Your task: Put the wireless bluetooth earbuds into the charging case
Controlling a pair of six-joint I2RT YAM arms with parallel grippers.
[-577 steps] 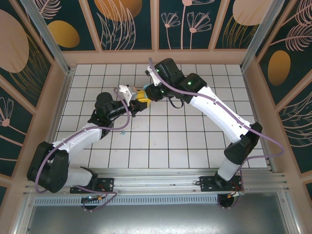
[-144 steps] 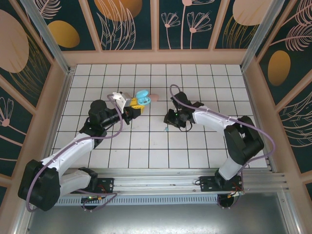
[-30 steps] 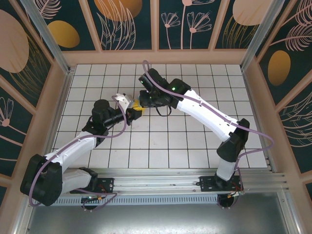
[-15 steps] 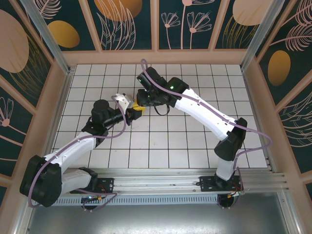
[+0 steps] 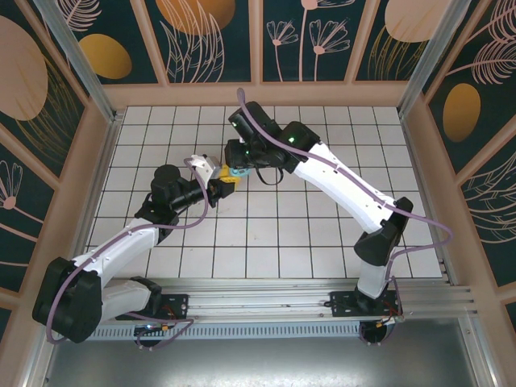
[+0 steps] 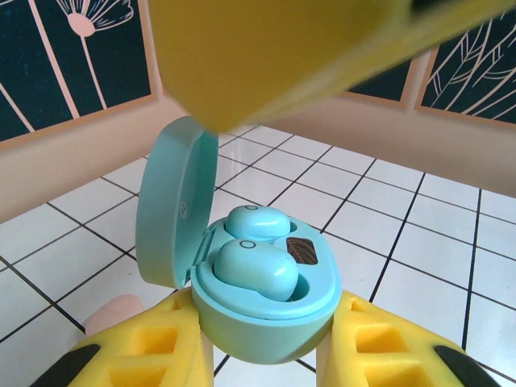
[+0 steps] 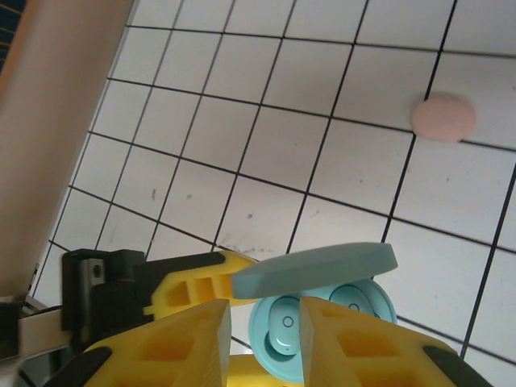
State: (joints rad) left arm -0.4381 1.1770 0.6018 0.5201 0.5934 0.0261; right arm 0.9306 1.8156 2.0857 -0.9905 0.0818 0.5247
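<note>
Left gripper [image 6: 262, 343] clamped on both sides of the teal charging case [image 6: 270, 326], its lid [image 6: 171, 201] swung open. Two teal earbuds [image 6: 251, 268] sit in the case (side by side). Right gripper [image 7: 264, 334] hangs just above the case, jaws narrowly parted, nothing between them. A pale pink rounded object [image 7: 442, 119] lies on the tiled floor [image 7: 242, 145] nearby.

A robot test cell in a laboratory is indicated. A white-tiled bench with black grid lines [image 5: 322, 242] is enclosed by wood-framed dark teal wall panels painted with flowers [image 5: 218, 40]. A white-and-black jointed left robot arm [image 5: 121, 242] and a matching right robot arm [image 5: 355, 193] are bolted to a grooved aluminium rail [image 5: 266, 292].
</note>
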